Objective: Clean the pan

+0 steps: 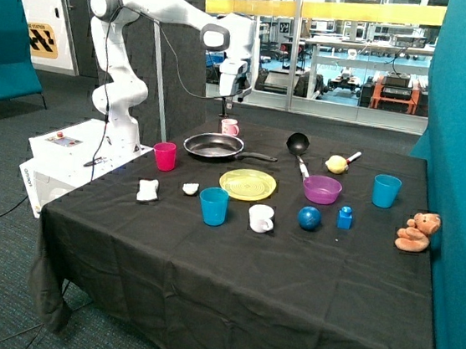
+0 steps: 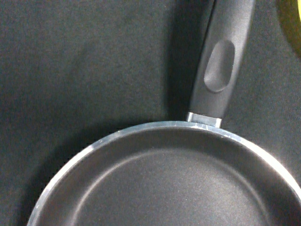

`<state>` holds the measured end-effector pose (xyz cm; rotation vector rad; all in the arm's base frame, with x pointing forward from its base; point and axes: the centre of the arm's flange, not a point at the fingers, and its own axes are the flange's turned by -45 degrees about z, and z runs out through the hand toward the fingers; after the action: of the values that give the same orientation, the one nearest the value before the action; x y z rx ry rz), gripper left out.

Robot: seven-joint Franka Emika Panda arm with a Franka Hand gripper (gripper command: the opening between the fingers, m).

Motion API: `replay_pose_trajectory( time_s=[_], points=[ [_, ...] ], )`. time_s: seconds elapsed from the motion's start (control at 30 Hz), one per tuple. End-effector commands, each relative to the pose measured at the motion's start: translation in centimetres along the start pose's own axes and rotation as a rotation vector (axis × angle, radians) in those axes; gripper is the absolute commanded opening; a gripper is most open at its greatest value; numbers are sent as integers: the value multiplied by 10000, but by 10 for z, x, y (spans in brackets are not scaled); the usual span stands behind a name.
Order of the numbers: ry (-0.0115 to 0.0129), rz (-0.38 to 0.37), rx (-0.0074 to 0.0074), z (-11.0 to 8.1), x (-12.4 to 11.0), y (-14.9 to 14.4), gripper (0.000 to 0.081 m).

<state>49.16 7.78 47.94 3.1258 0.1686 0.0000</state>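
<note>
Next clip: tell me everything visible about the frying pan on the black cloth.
The pan is round, shallow and dark, with a bright metal rim and a long straight black handle that has an oval dimple near its riveted base. It looks like non-stick metal, and its inside shows nothing in it. It sits flat on the black tablecloth, handle pointing toward the black ladle, between the pink cup and the yellow plate. The gripper hangs above it, not touching.
</note>
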Motion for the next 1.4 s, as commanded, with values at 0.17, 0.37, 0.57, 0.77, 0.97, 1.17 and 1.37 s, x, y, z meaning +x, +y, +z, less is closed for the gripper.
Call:
replay_pose_trajectory(
  time_s=[0.17, 0.37, 0.57, 0.77, 0.97, 1.17, 1.37],
  points=[
    [11, -941, 112, 31, 1, 81, 486],
    [10, -804, 112, 31, 1, 85, 381],
    [9, -629, 112, 32, 0, 89, 391],
    [7, -162, 112, 33, -4, 100, 399],
    [2, 692, 112, 34, -8, 119, 396],
    [-1, 1264, 112, 33, -10, 135, 406],
    [-4, 1683, 112, 32, -15, 150, 462]
  ],
)
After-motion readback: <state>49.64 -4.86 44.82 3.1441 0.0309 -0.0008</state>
